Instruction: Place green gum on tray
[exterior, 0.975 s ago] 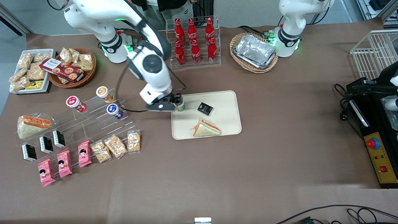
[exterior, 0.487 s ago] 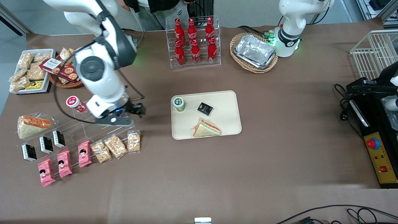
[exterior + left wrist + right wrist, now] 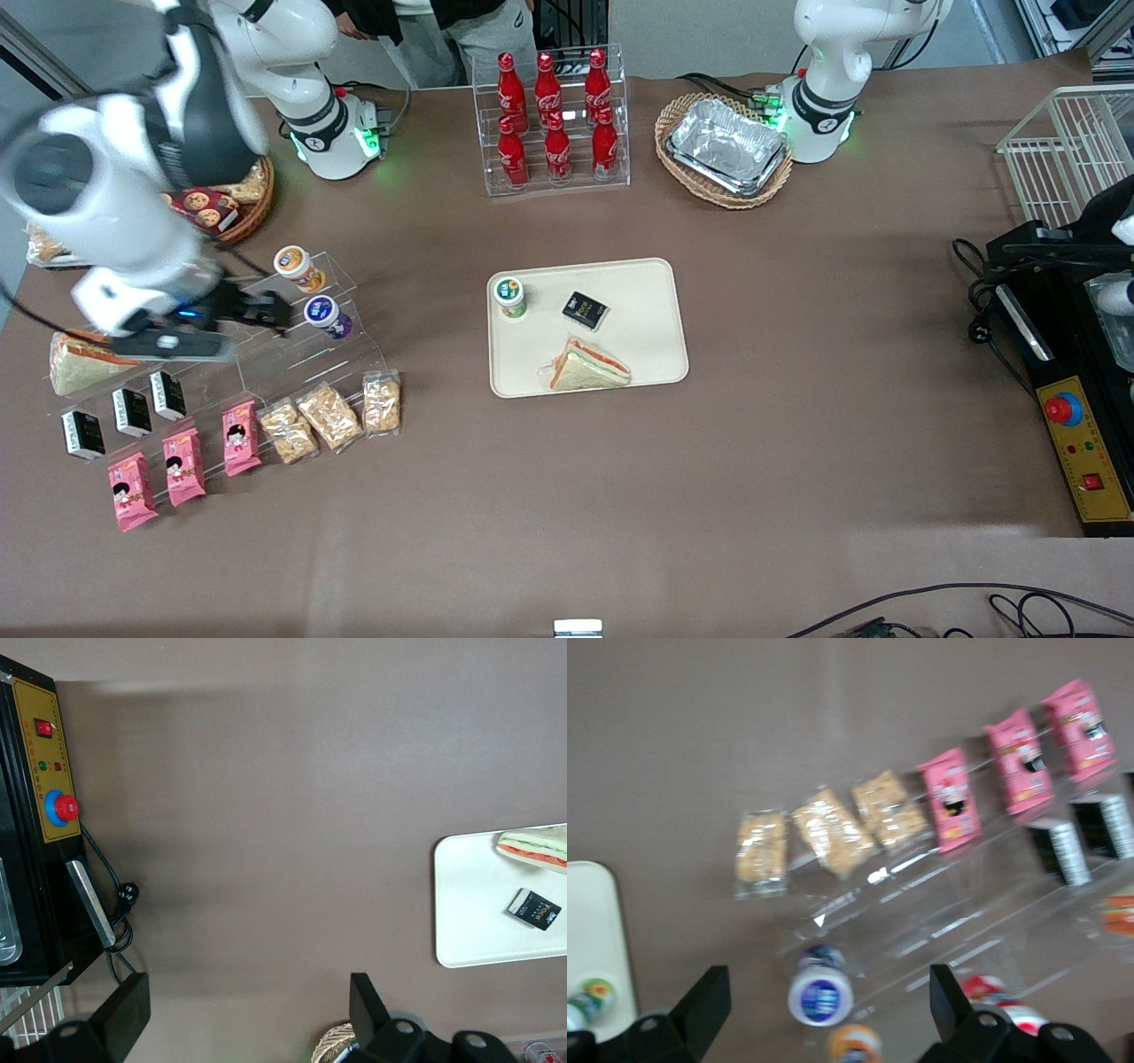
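Note:
The green gum [image 3: 510, 296], a green canister with a white lid, stands upright on the cream tray [image 3: 651, 283], in the tray's corner toward the working arm's end and farther from the front camera. It also shows in the right wrist view [image 3: 589, 999] on the tray's edge [image 3: 594, 921]. My gripper [image 3: 273, 312] is open and empty. It hangs above the clear display rack near the purple canister [image 3: 326, 316], well away from the tray. In the right wrist view the gripper [image 3: 826, 985] spans the purple canister [image 3: 820, 997] from above.
A sandwich [image 3: 589, 365] and a black packet [image 3: 585, 309] lie on the tray. The rack holds an orange canister [image 3: 297, 267], snack packs [image 3: 332, 415] and pink packets [image 3: 182, 465]. Cola bottles [image 3: 551, 115] and a basket of foil trays [image 3: 726, 146] stand farther from the front camera.
The gripper let go of the green gum, which now stands on the tray. The arm swung away toward its own end of the table, over the display rack.

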You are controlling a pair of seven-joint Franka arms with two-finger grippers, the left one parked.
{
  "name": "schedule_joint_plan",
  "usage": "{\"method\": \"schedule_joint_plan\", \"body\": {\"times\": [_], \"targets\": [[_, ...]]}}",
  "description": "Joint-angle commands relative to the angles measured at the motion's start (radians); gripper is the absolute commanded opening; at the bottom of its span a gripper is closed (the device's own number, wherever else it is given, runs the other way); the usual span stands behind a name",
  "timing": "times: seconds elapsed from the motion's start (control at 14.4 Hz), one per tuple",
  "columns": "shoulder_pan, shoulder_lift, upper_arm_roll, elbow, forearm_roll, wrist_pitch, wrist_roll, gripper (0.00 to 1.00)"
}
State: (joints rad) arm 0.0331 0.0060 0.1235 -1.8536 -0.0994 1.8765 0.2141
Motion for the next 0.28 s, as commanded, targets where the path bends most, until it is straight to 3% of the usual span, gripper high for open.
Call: {"method": "schedule_joint_plan", "body": {"times": [0.0,0.21], "targets": [[-0.025,-0.037,-0.119,0.072,0.017,-0.071,-0.163,1.0],[-0.033,-0.041,-0.16,0.117,0.026,-0.157,-0.176,1.0]]}}
